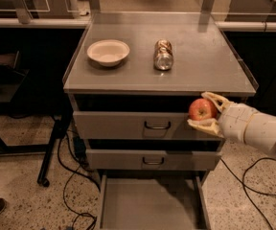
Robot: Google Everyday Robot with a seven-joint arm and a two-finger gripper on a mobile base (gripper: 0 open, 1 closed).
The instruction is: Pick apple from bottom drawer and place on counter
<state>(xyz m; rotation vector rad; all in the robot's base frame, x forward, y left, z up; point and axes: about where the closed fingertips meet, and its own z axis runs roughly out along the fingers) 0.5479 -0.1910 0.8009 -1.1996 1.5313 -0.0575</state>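
Note:
My gripper [206, 112] reaches in from the right and is shut on the apple [201, 109], red with a yellowish patch. It holds the apple in front of the top drawer's right end, just below the front edge of the counter [200, 68]. The bottom drawer [150, 205] is pulled open at the base of the cabinet and its flat grey floor is bare.
A white bowl [108, 52] and a can [163, 54] sit on the counter, left and middle. The two upper drawers [128, 126] are closed. Cables lie on the speckled floor on both sides. A dark table leg [51, 147] stands left of the cabinet.

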